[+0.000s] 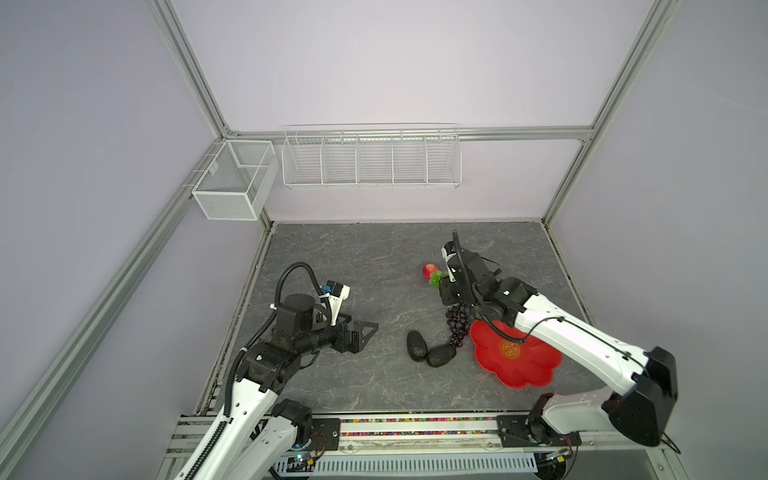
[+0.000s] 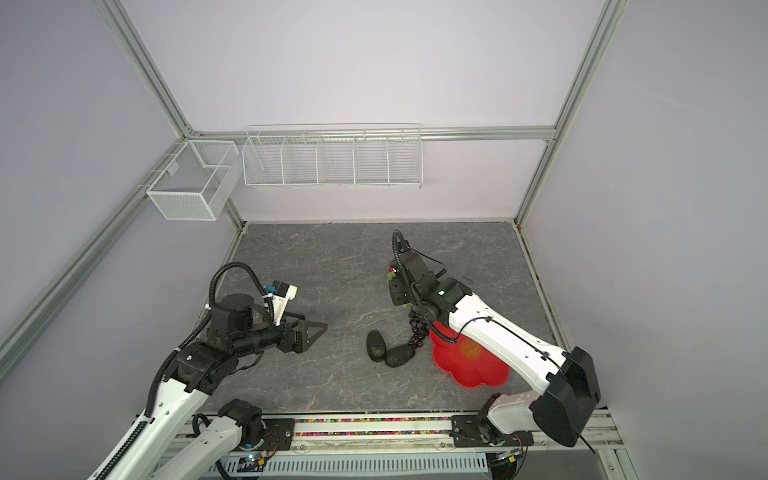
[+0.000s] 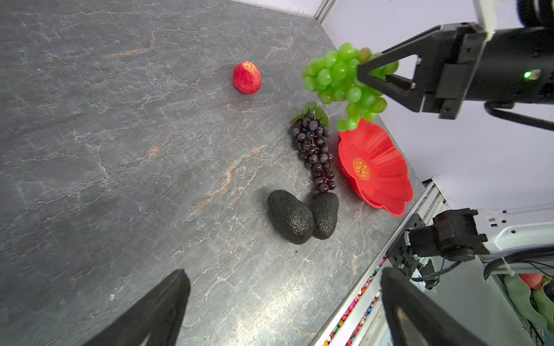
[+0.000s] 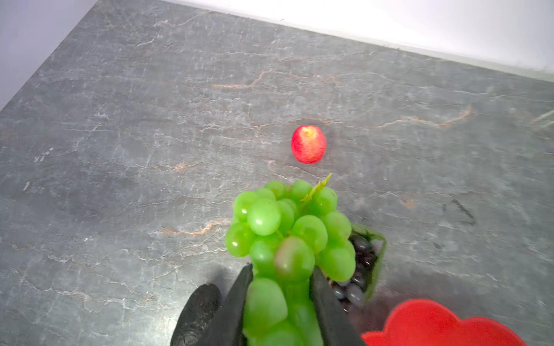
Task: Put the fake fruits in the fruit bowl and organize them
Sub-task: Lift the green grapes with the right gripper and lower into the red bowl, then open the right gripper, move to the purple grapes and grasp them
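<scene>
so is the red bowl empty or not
Empty: the red fruit bowl shows a bare inside around its orange mark; the green grape bunch hangs in the right gripper, not in it.

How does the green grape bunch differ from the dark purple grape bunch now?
The green grape bunch hangs above the table, clamped in the jaws of the right gripper; the dark purple grape bunch lies on it beside the red bowl. The purple one carries leaves; the green one shows only a thin stem. Both are grape bunches, neither in the bowl.
</scene>
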`<action>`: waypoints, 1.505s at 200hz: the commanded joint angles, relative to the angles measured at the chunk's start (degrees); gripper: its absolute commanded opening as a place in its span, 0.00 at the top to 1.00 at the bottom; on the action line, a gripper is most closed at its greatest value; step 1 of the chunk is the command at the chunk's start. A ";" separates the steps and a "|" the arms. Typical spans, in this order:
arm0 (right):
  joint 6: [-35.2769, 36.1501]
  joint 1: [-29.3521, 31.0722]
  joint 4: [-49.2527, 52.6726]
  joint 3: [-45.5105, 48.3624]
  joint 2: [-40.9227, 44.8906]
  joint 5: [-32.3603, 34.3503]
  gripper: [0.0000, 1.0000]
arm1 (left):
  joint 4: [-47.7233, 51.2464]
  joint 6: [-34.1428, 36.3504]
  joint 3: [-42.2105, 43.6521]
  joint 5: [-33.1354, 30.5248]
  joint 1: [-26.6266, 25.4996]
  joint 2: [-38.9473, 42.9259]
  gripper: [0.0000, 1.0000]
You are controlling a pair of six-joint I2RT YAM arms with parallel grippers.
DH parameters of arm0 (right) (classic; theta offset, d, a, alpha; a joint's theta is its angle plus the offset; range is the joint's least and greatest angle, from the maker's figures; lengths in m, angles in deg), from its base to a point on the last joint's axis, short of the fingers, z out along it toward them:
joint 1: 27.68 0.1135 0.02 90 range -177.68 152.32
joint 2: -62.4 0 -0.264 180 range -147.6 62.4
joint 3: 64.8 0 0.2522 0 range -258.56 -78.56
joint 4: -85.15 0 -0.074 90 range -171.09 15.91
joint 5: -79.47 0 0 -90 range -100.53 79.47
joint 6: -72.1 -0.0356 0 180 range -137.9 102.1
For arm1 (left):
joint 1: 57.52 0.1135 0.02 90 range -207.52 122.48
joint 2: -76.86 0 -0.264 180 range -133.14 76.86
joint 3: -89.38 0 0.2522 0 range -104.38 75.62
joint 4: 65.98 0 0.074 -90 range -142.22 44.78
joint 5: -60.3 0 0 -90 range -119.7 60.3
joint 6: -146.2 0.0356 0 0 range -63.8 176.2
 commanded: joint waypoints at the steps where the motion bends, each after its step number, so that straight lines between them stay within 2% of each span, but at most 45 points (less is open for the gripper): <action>1: -2.04 -1.32 8.75 3.16 6.10 6.34 0.67 | 0.47 0.56 0.72 0.98 -0.09 0.76 0.01; 41: -10.84 -3.59 18.76 9.54 16.68 10.51 0.67 | 0.57 0.61 0.71 1.73 -0.12 -0.44 0.01; 66: -14.12 -5.74 20.41 15.20 20.79 9.29 0.67 | -2.41 0.36 1.53 9.94 -0.66 0.08 0.01; 79: -14.44 -7.47 19.23 17.99 21.90 8.24 0.67 | -3.51 0.00 2.02 11.51 -2.21 1.06 0.01; 127: -14.42 -10.80 13.58 25.53 22.46 5.68 0.67 | -0.64 0.72 1.46 4.89 -10.03 0.36 0.01; 189: -15.75 -11.25 9.90 29.37 19.36 2.71 0.65 | 0.12 0.59 1.25 3.17 -11.17 -0.88 0.01; 202: -16.08 -11.25 10.12 29.76 19.17 2.28 0.59 | 0.04 0.64 1.24 3.51 -11.17 -1.15 0.01; 231: -16.33 -11.29 10.10 30.58 19.59 2.32 0.36 | 0.11 0.69 1.27 3.60 -11.17 -1.28 0.01; 272: -14.59 -10.82 12.29 26.48 19.73 3.70 0.26 | 0.11 0.56 1.30 3.47 -11.17 -1.30 0.01; 301: -11.93 -5.01 11.60 23.04 21.42 9.44 0.21 | 0.75 0.14 1.15 0.66 -11.17 -1.38 0.01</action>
